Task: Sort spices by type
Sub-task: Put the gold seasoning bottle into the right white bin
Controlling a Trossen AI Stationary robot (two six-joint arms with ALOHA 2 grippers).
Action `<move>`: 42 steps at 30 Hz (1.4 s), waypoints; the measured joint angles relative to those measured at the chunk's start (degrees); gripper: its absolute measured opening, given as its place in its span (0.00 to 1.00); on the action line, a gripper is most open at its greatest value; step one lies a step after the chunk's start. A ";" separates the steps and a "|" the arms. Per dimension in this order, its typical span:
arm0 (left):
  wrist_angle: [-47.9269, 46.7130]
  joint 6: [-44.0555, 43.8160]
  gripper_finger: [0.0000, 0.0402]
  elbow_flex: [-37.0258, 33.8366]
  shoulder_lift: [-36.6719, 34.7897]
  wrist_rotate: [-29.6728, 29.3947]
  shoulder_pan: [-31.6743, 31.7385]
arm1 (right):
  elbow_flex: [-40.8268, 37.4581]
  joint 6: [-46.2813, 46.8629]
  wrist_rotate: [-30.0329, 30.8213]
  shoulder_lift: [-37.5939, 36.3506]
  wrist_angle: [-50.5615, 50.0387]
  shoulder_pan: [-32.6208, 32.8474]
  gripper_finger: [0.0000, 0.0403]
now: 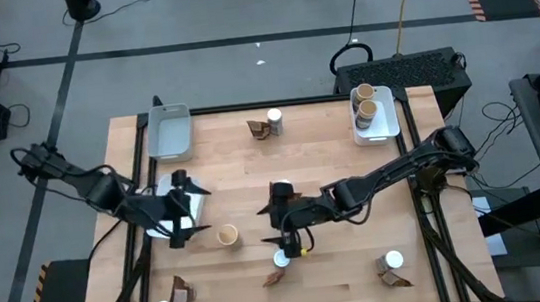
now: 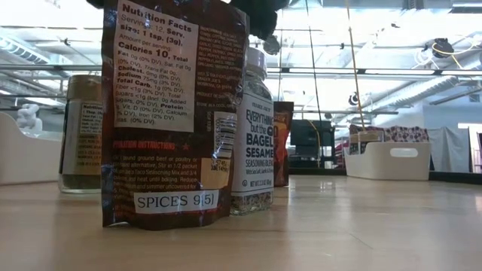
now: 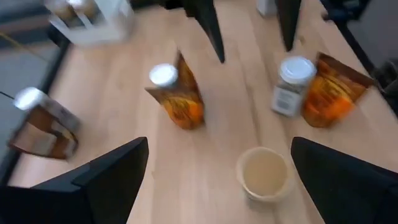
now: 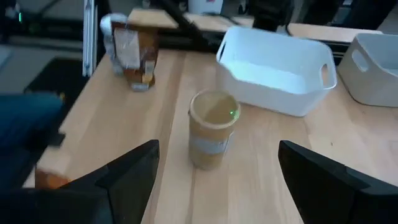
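Broadly, the sorting is judged to be at an early stage. The wooden tabletop (image 1: 331,155) is seen from above with most spices scattered across it in mixed pairs.

Two dark arms are stretched over the middle. The left gripper (image 1: 188,212) is held over the left part of the tabletop with its fingers spread wide and nothing between them. The right gripper (image 1: 286,225) is positioned near the centre, fingers likewise released and empty.

Three white trays are set at the edges. The far-right tray (image 1: 376,130) is filled with two cork-topped jars (image 1: 365,103), the only grouping that looks finished. The far-left tray (image 1: 168,131) is shown bare inside. A third tray (image 1: 167,197) lies at the left edge, largely hidden under the left arm, so its contents cannot be told.

The rest remains unsorted. One loose cork-topped jar (image 1: 227,236) stands between the two grippers. A brown packet (image 1: 259,129) and a white-lidded jar (image 1: 274,119) are paired at the far middle. Another white-lidded jar (image 1: 280,258) is found just below the right gripper, beside a second packet (image 1: 272,277). A further pair (image 1: 391,271) sits near right, and another (image 1: 172,300) near left.

By judgement, the loose cork-topped jar is the likeliest next pick, since its kind already has a tray; the packets and white-lidded jars are left to be gathered.
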 joint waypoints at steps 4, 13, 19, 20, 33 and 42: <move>12.05 5.66 0.99 -9.59 -5.23 -3.13 -0.11 | 0.00 2.41 0.00 0.22 0.96 -1.38 0.78; 32.11 19.37 0.99 -23.97 -16.67 -7.03 3.07 | 5.55 4.73 -4.43 7.81 2.45 -3.64 0.78; 33.91 23.06 0.99 -24.35 -23.39 -8.64 9.42 | 19.39 4.19 -4.12 16.63 -6.25 -5.26 0.78; 33.43 22.95 0.99 -24.35 -23.93 -8.84 10.24 | 22.15 4.19 -4.13 18.49 -7.96 -5.47 0.78; 34.13 24.55 0.99 -30.10 -24.93 -14.79 14.21 | 50.11 14.66 0.20 34.71 -27.20 -5.31 0.78; 34.99 26.42 0.99 -30.08 -25.14 -13.20 14.21 | 51.49 22.71 2.17 35.59 -27.89 -3.58 0.78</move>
